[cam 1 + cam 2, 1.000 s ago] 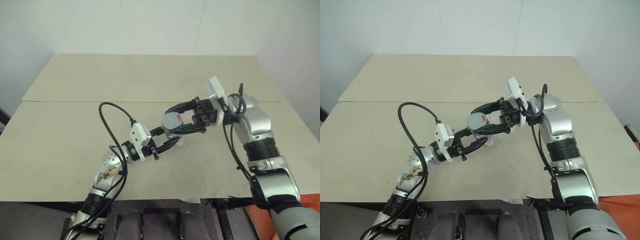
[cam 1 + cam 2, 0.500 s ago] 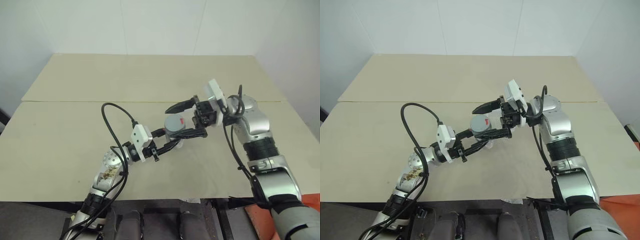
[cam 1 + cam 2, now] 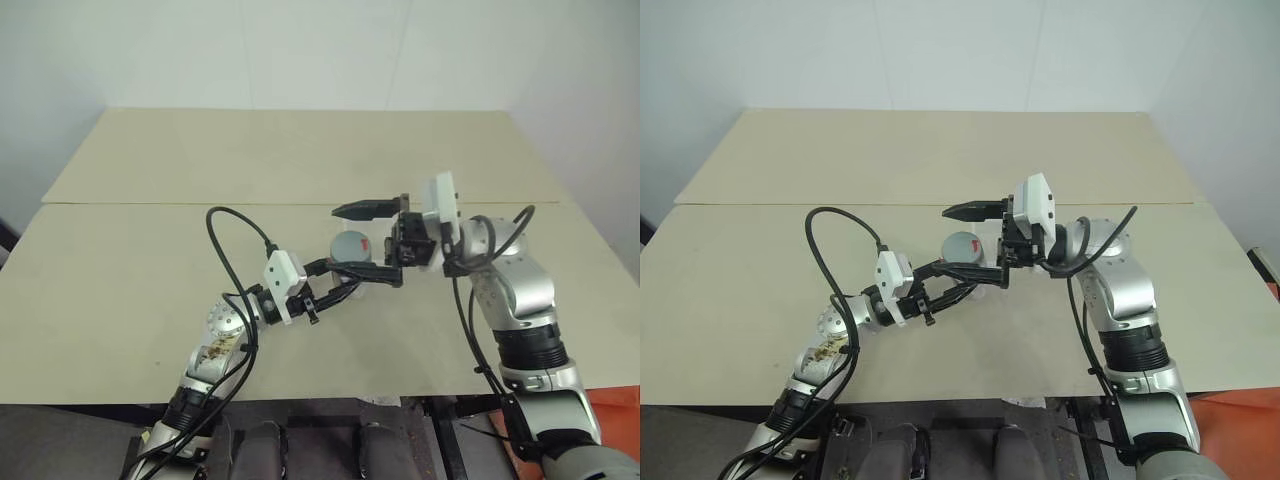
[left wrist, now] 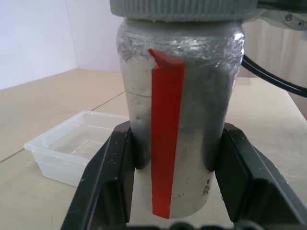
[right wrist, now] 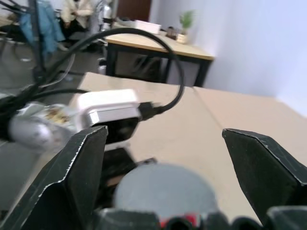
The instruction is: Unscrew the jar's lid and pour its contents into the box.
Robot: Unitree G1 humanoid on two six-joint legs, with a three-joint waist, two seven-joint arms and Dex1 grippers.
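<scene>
The jar [image 4: 180,120], silvery with a red strip down its side, stands upright between the fingers [image 4: 103,177] of my left gripper [image 3: 345,276], which is shut on its body above the table. The grey lid [image 3: 348,245] sits on top of the jar. My right gripper [image 5: 163,134] is open, its jaws spread wide to either side of the lid and clear of it. The clear plastic box [image 4: 76,148] rests on the table just beyond the jar. The contents are hidden inside the jar.
A beige table [image 3: 150,260] stretches wide on all sides, with a seam running across its middle. A black cable [image 3: 225,250] loops up from my left arm. Beyond the table, desks [image 5: 158,45] and chairs hung with jackets stand in the background.
My right gripper has opened off the lid and drawn slightly back, its wrist turned. The left gripper and the jar have stayed in place.
</scene>
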